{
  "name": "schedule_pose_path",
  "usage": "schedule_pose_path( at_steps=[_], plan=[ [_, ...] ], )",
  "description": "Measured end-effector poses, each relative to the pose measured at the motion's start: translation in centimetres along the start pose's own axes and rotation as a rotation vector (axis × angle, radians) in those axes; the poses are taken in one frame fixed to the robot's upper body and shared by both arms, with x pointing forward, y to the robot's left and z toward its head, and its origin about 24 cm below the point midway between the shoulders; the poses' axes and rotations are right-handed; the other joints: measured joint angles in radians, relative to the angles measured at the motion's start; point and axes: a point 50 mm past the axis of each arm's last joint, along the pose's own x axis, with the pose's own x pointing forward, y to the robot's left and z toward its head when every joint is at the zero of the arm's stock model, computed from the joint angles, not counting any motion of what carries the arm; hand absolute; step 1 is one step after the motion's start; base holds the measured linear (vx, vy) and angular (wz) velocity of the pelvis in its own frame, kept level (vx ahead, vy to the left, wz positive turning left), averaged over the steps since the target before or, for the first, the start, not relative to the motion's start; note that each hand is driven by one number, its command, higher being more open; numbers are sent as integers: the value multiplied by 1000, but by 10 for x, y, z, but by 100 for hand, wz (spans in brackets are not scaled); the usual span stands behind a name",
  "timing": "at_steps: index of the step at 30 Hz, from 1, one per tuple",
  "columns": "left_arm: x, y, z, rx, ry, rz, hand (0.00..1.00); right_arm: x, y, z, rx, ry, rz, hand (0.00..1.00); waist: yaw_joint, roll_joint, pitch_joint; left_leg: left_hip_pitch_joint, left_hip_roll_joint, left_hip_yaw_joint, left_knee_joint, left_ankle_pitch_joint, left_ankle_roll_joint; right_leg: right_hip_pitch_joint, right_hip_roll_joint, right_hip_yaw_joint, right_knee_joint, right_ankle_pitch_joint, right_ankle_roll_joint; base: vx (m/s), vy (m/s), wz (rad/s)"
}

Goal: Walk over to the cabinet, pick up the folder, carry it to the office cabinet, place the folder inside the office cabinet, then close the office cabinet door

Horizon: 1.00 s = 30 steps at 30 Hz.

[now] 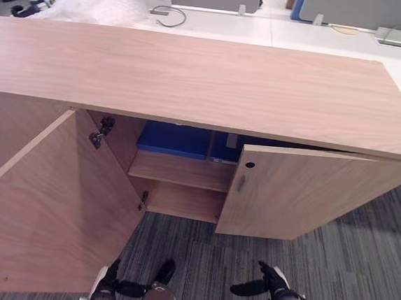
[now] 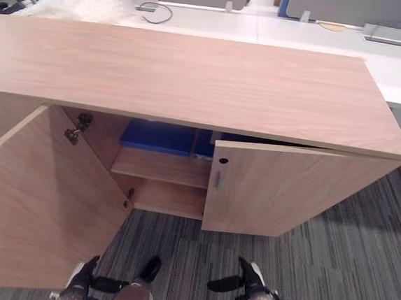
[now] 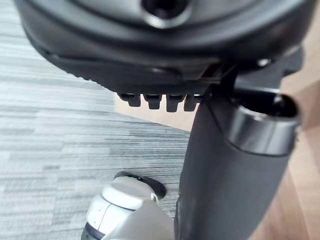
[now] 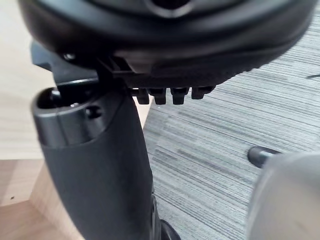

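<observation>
Your office cabinet (image 1: 192,79) spans the scene, a long wood-grain top with a white desk (image 1: 323,36) behind it and grey striped carpet (image 1: 359,262) in front. Its left door (image 1: 48,207) is swung wide towards you, while the right door (image 1: 302,194) stands close to shut but not flush with the front.

Between the two doors, the inner shelf (image 1: 181,171) is exposed, and on it, tucked under the top, lies the blue folder (image 1: 173,139). A second blue folder beside it is partly hidden behind the right door.

Low at the near edge, your left hand (image 1: 108,282) and right hand (image 1: 273,286) hang over the carpet, well apart from the cabinet. Both are empty, with fingers relaxed and thumbs standing out.

Judged from this, the fetching, carrying and placing are done, since the folder is inside and neither hand holds anything. What is left is the closing. The wide left door needs swinging home, and the right door probably needs a final push.
</observation>
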Motion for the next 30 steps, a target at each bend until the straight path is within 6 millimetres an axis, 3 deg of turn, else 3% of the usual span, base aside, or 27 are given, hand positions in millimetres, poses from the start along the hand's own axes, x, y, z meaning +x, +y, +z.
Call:
schedule_pose_path(
  at_steps=[4,5,6,7,8,9,10,11,12,13,14,15,16,17,18,19,20,22,24,27,30],
  plan=[
    [-5,-8,-8,-99,24,7,100,-4,7,-14,105,41,-9,100,9,16,-6,15,44,1,-66,82,13,33,55,-117,37,-41,-47,-79,-254,76],
    [-5,-9,-4,-106,10,12,100,-4,8,-14,113,43,-9,100,7,14,-5,9,44,27,-69,85,42,33,54,-151,54,-52,-55,-164,-216,117],
    [-5,-10,0,-147,-2,24,100,-5,10,-16,185,45,-18,100,1,-6,-2,-52,46,198,27,50,102,33,30,-211,63,-55,-61,-99,-98,91],
    [-4,-8,0,-159,-2,28,100,-6,11,-16,205,48,-22,100,1,-10,-2,-69,52,250,77,38,100,33,20,-222,65,-55,-61,-83,-103,90],
    [-5,-6,2,-203,-7,48,100,-7,11,-20,310,68,-43,100,0,-19,-1,-119,83,505,326,-52,108,32,-8,-249,72,-52,-57,-4,-34,41],
    [-5,-5,2,-207,-9,53,100,-7,11,-21,332,73,-49,100,-2,-16,-2,-124,96,552,365,-81,116,31,-9,-253,72,-50,-56,9,-13,53],
    [-6,-8,7,-223,-30,61,100,-8,7,-29,418,97,-76,100,-4,1,-2,-137,149,707,517,-199,160,30,-11,-273,77,-47,-52,81,133,55],
    [-6,-11,11,-235,-44,52,100,-10,2,-37,534,126,-118,100,-5,15,-4,-136,180,809,593,-270,193,40,-14,-305,94,-48,-49,102,151,89],
    [-6,-15,14,-236,-58,34,100,-11,-2,-40,630,136,-154,100,-12,33,-2,-138,178,855,587,-268,223,37,-10,-330,134,-51,-46,97,194,127],
    [-7,-17,19,-200,-102,4,100,-13,-5,-46,713,152,-184,100,-27,38,-3,-129,133,824,502,-265,228,4,-10,-324,160,-75,-67,26,112,145],
    [-6,-19,27,-180,-141,-11,100,-13,-3,-46,734,156,-185,100,-47,21,-3,-121,82,789,422,-235,228,-4,5,-315,98,-73,-82,-98,81,179],
    [-5,-21,40,-136,-185,-39,100,-14,4,-48,750,168,-172,100,-77,-24,-8,-100,17,791,359,-208,230,-10,-14,-301,32,-12,-96,-100,42,165],
    [-7,-33,41,-102,-191,-100,100,-15,5,-53,771,184,-178,100,-73,-23,-21,-73,46,857,519,-284,218,-4,-43,-336,19,14,-60,-64,74,133],
    [-13,-50,38,-15,-204,-184,100,-15,1,-54,797,180,-191,100,-75,0,-21,2,54,850,456,-347,149,6,-47,-354,19,23,-47,47,129,68],
    [-17,-60,42,24,-231,-240,100,-14,-2,-51,812,170,-195,100,-76,19,-13,28,33,850,394,-358,177,13,-46,-361,12,28,-39,44,171,40],
    [-23,-69,48,96,-287,-317,100,-12,-2,-48,842,167,-191,100,-83,14,-9,58,-16,848,306,-322,214,17,-66,-374,-6,41,-27,17,152,39],
    [-31,-76,50,106,-323,-377,100,-13,-2,-50,857,176,-188,100,-84,15,-13,90,-59,837,207,-269,224,16,-83,-393,-20,73,-29,9,123,38],
    [-40,-87,47,90,-333,-448,100,-13,-5,-53,888,186,-205,100,-95,32,-23,135,-94,815,74,-200,229,13,-88,-411,-35,123,-26,33,90,37],
    [-40,-88,44,90,-318,-479,100,-13,-6,-53,883,188,-205,100,-96,38,-25,175,-110,799,-21,-149,238,17,-89,-413,-37,144,-23,46,86,26],
    [-33,-73,34,63,-252,-455,100,-13,-4,-52,875,192,-192,100,-101,33,-24,243,-118,796,-137,-91,231,31,-79,-412,-40,154,-18,12,23,-1],
    [-29,-65,26,-2,-199,-433,100,-12,-3,-50,869,191,-175,100,-106,34,-21,249,-120,796,-151,-80,228,40,-75,-414,-57,154,-18,-9,-30,-3]
  ],
)
